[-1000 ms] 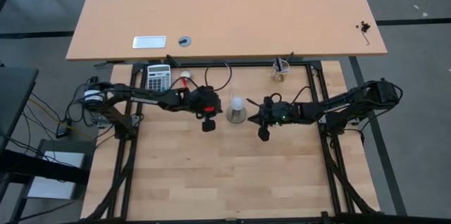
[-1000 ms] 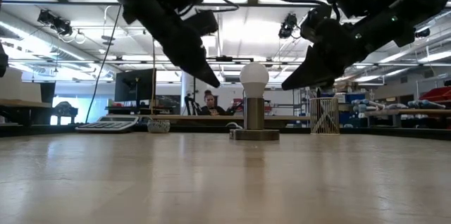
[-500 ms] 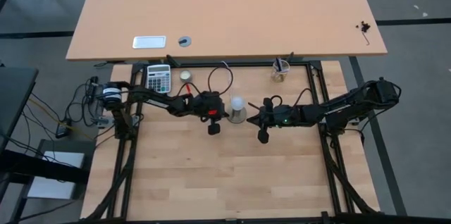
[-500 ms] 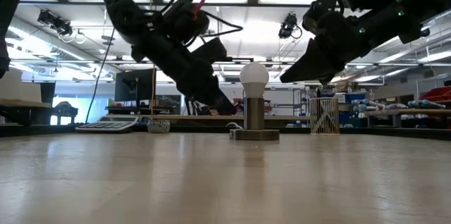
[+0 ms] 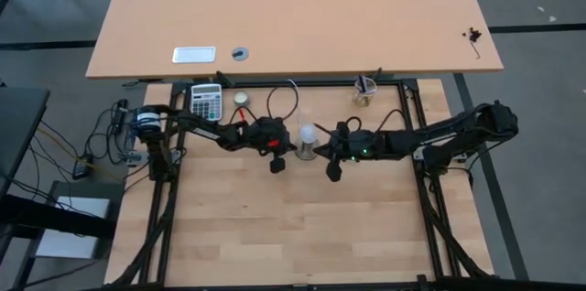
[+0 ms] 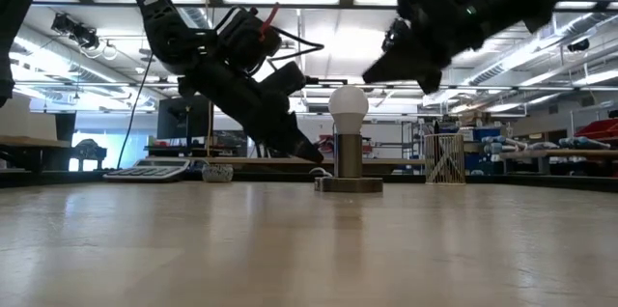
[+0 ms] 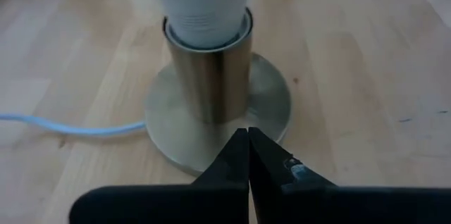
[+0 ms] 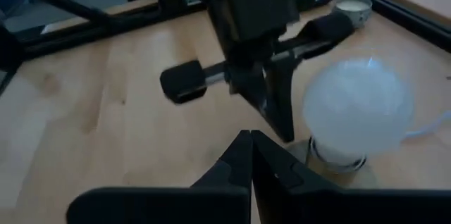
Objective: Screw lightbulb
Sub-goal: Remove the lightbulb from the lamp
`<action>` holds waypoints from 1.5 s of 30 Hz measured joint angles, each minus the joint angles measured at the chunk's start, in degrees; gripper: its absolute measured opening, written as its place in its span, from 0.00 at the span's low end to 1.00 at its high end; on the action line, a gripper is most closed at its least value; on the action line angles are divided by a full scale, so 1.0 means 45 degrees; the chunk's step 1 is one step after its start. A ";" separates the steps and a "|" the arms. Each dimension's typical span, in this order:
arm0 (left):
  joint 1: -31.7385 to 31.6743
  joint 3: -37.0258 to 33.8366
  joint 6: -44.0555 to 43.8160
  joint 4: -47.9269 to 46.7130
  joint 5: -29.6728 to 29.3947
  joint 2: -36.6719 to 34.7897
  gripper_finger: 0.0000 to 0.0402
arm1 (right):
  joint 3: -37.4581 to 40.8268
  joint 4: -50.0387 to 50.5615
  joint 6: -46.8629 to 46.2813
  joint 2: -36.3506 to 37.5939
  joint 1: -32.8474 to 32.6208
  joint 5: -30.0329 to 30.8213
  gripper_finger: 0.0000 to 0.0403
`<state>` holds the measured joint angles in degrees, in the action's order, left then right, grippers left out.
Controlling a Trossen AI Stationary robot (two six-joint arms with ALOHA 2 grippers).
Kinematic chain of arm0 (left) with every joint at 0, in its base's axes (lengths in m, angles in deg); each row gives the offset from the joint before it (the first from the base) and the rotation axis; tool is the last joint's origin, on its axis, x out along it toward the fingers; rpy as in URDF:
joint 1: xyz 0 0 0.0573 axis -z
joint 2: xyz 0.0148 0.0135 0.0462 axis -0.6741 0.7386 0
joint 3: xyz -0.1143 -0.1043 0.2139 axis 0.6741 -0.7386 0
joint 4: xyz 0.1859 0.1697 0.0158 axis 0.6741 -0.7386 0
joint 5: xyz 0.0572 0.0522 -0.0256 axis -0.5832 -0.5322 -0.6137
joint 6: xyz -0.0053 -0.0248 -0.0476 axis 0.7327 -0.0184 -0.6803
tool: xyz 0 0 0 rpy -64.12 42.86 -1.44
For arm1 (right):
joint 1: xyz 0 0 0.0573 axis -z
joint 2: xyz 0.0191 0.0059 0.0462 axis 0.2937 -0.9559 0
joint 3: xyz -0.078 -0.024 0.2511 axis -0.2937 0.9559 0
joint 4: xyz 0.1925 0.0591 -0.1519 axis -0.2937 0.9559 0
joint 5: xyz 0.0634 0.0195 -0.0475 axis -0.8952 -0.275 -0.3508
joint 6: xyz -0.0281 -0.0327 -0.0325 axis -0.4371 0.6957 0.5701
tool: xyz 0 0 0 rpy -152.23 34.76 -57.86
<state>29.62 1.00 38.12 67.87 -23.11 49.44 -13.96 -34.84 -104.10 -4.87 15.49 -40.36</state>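
- Small white pear-shaped lightbulb (image 6: 349, 105) seated upright in round brushed-metal socket base (image 7: 211, 90) with thin white cord (image 7: 63, 125); socket base taken as landmark throughout.
- Left gripper (image 7: 248, 143) low beside the foot of the socket base, tips pressed together on its rim or just short of it, nothing between them.
- Right gripper (image 8: 250, 143) raised near the globe on the side opposite the left arm, clear of the glass, fingers closed to a point and empty.
- Judged step: bracing and approach. Bulb already in the socket mouth, depth of thread engagement not visible; no grasp on the globe yet.
- Next move, as judged: parting of the right fingers, descent around the globe, light closure, then rotation about the upright axis; steadying of the base by the left tips against turning or sliding.
- Behind the socket base, well apart: grey desk calculator (image 5: 206, 100), small flat round pale tin (image 5: 241, 99), wire-mesh pen cup (image 5: 365, 91).
- All on pale wooden table top (image 5: 302, 227).
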 joint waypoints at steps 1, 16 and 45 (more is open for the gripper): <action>-0.0008 0.0000 -0.0013 -0.0014 -0.0004 0.0000 0.00 | -0.0409 0.0637 -0.0063 0.0000 0.0063 0.0005 0.04; -0.0022 0.0080 0.0087 0.1056 0.0098 0.0927 0.00 | -0.6412 0.8539 0.0115 0.0010 0.1070 0.0962 0.32; -0.0022 0.0131 -0.0005 0.1598 0.0044 0.1501 0.00 | -1.2247 1.5361 0.0296 -0.5458 0.2327 -0.0295 0.78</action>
<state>29.52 1.59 38.10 75.06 -22.91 56.19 -69.07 34.28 -102.77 -29.43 25.96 -41.69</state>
